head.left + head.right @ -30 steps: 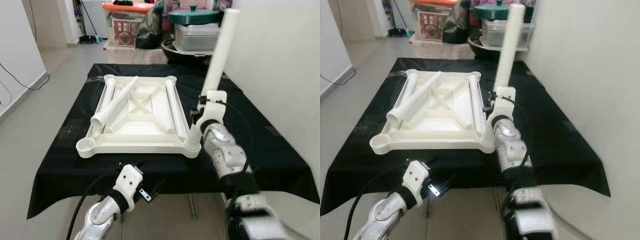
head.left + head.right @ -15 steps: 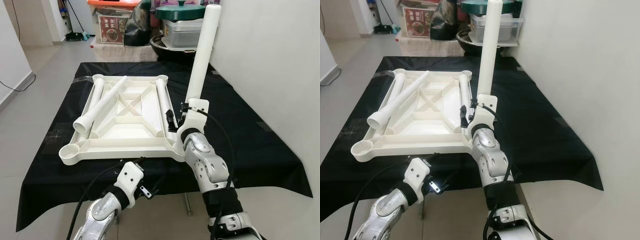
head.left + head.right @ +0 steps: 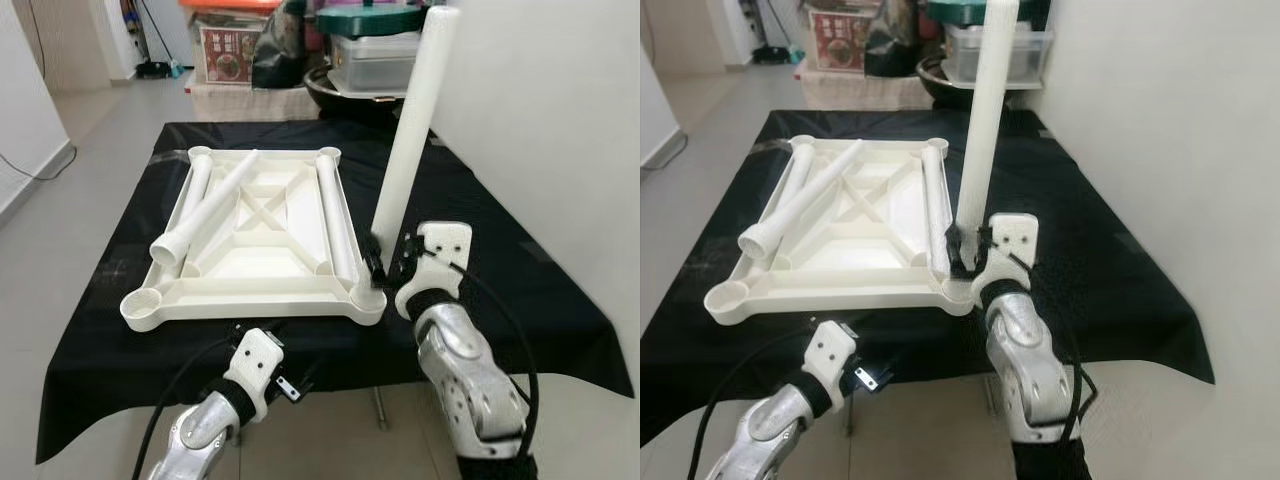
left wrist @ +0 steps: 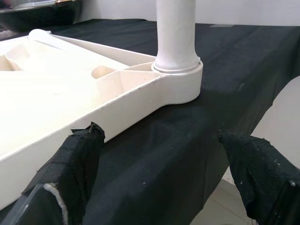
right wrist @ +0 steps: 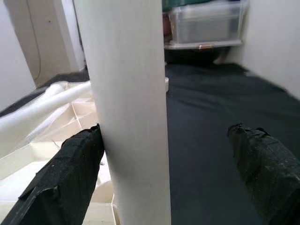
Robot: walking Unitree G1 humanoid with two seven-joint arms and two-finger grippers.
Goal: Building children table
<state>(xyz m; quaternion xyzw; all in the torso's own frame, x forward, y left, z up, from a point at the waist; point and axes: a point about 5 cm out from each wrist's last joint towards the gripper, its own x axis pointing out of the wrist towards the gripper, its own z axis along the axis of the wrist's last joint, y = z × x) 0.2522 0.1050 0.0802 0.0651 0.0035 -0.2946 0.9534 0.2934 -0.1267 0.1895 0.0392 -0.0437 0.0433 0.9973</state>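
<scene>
Left eye view, tabletop: a white plastic tabletop (image 3: 262, 240) is lying upside down on a table draped in a black cloth (image 3: 520, 290), its ribbed underside facing up.
Left eye view, standing leg: one white leg (image 3: 411, 140) is standing upright in the near corner socket (image 3: 370, 298) on the robot's right, leaning slightly away from the tabletop at its top.
Left eye view, loose legs: three more tubes are lying inside the tabletop; one (image 3: 207, 210) is resting diagonally, one (image 3: 196, 185) is lying along the left edge, and one (image 3: 336, 215) along the right edge.
Left eye view, right gripper: the right gripper (image 3: 392, 265) is sitting at the foot of the standing leg, just above the socket.
Left eye view, left arm: the left gripper (image 3: 272, 368) is hanging low before the near edge of the cloth.
Right eye view, background: storage boxes and a lidded pot (image 3: 992, 14) are sitting on a cloth-covered stand beyond the table.
Left wrist view: the left gripper's fingers (image 4: 77, 157) are spread wide apart, grasping nothing, and are pointing at the socket corner where the leg is seated.
Right wrist view: the right gripper's fingers (image 5: 70, 171) are standing apart; one is touching the leg's side, while the other (image 5: 262, 161) is well clear of it, so the leg is not being clamped.
</scene>
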